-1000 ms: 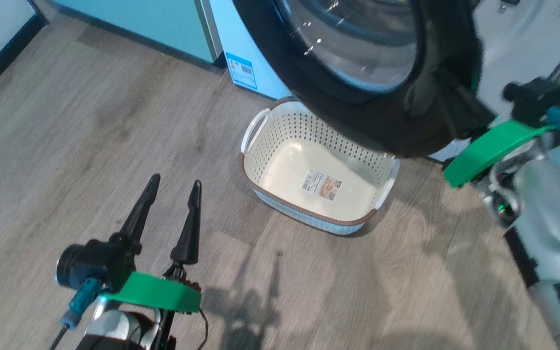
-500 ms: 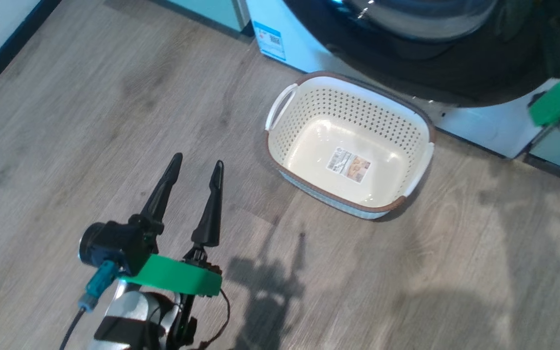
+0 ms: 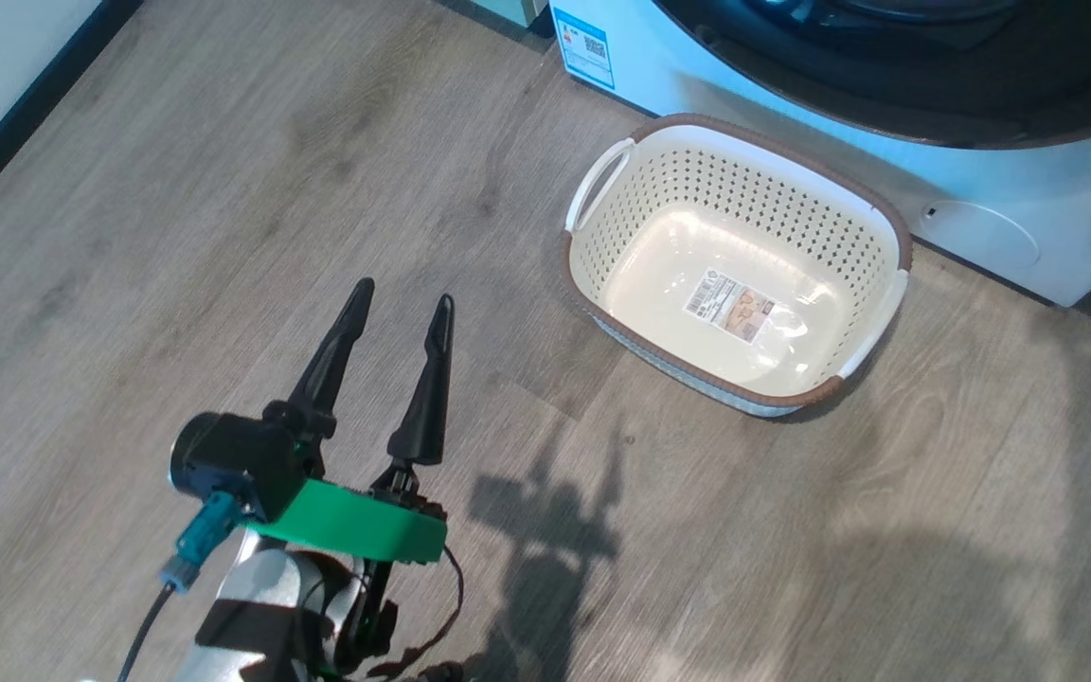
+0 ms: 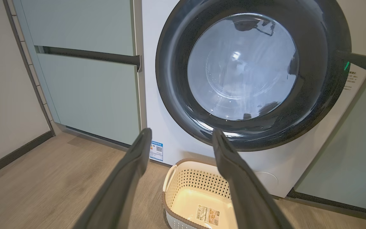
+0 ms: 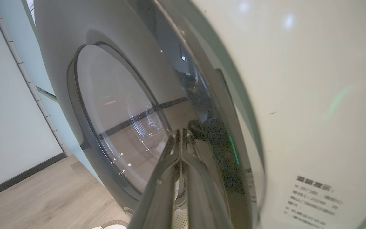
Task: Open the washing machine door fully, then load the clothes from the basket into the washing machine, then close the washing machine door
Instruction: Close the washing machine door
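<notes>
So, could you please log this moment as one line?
washing machine door: looks shut, latching unclear | basket: empty | left gripper: open, holding nothing | right gripper: shut, by door rim

1. Head view: the top edge cuts the washing machine door [image 3: 886, 85], leaving a lower arc of black rim.
2. Print on the sticker [image 3: 730, 305] in the basket [image 3: 621, 237] and on the blue label [image 3: 583, 47] is too small to read.
3. Left wrist view: a finger of the left claw [image 4: 179, 133] covers the basket's right side, and the bottom edge crops its near end.
4. Right wrist view: the right claw [image 5: 180, 132], fingers pressed together, ends at the door's rim; contact cannot be told.
5. A printed notice [image 5: 313, 200] on the washing machine [image 5: 297, 79] is blurred.
</notes>
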You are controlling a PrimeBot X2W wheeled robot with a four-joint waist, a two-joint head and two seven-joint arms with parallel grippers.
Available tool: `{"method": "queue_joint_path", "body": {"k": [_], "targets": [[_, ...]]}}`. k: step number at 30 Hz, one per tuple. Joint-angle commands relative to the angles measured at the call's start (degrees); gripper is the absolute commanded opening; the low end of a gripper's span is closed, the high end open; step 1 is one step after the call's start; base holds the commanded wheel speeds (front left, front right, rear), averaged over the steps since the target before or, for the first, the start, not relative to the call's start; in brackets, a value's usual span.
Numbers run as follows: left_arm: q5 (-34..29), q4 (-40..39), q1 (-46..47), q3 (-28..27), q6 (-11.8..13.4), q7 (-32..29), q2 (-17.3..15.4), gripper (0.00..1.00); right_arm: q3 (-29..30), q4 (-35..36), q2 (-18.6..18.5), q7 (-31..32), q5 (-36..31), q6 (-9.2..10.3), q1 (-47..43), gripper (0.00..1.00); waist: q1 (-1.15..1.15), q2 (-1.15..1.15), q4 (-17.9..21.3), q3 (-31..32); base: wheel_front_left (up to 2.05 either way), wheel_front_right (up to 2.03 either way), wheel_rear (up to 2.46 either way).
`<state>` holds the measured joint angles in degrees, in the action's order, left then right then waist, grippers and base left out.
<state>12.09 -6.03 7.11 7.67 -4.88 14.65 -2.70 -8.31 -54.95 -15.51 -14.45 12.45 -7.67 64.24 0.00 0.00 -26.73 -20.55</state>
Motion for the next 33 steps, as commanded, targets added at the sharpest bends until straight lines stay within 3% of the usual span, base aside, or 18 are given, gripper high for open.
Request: {"method": "queue_joint_path", "body": {"k": [1, 10, 17, 25, 33], "targets": [[-0.34, -1.45, 2.03, -2.14, -0.2, 0.35, -0.34, 1.0, 0.05, 0.93, -0.11, -0.53, -0.54, 0.19, 3.02, 0.0, 0.0, 0.0, -0.38, -0.38, 0.0, 0.0, 0.0], [-0.16, -0.96, 2.32, -2.24, -0.06, 0.35, -0.2, 1.0, 0.43, 0.75, 0.33, -0.54, -1.67, 0.19, 3.9, 0.0, 0.0, 0.0, -0.51, -0.43, 0.0, 0.0, 0.0], [-0.56, -0.3, 1.77, -2.51, 0.34, 0.35, -0.19, 1.0, -2.48, 4.0, 2.18, -0.54, -0.75, 0.19, -0.91, 0.0, 0.0, 0.0, 0.64, 1.09, 0.0, 0.0, 0.0], [-1.56, -0.05, 0.59, -3.5, 0.19, 0.35, -0.19, 1.0, -3.9, 11.37, 3.36, -0.54, 1.65, 0.19, -10.09, 0.0, 0.0, 0.0, 2.98, 3.62, 0.0, 0.0, 0.0], [-3.06, 0.28, -1.06, -4.67, -0.43, 0.35, -0.26, 1.0, -0.68, 24.83, 5.47, -0.54, 2.13, 0.19, -26.66, 0.0, 0.0, 0.0, 7.24, 6.97, 0.0, 0.0, 0.0]]}}
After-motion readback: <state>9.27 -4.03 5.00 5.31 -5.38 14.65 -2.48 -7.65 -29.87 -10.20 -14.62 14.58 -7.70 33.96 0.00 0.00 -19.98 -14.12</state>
